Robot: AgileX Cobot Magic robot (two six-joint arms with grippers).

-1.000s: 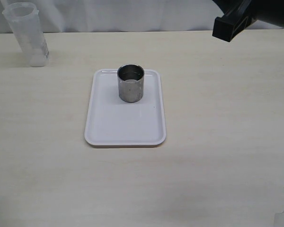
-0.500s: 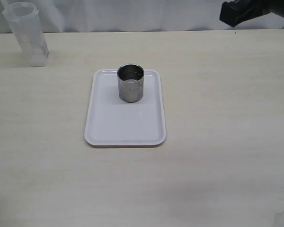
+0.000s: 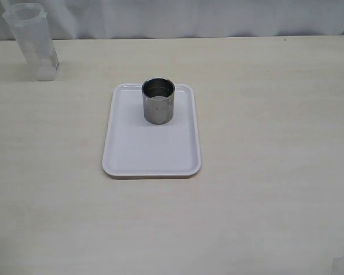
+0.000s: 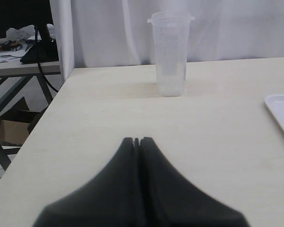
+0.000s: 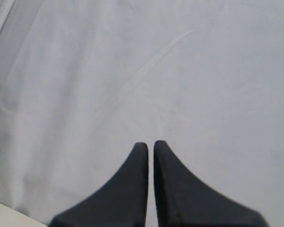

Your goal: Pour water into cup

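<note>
I see black left gripper (image 4: pixel 137 140) and right gripper (image 5: pixel 150 144) pressed together, short shiny steel cup (image 3: pixel 158 101) upright on white rectangular tray (image 3: pixel 152 154).

The table (image 3: pixel 264 217) fills most of the exterior view. The tray (image 3: pixel 152 157) lies on the table at the centre of the frame, slightly left of the middle. The cup (image 3: pixel 158 103) stands upright on the tray, at the tray's upper end, just right of its midline. The plastic container (image 3: pixel 33 43) stands on the table in the upper left corner, well apart from the tray. A curtain (image 3: pixel 189 17) runs along the upper edge, behind the table.
</note>
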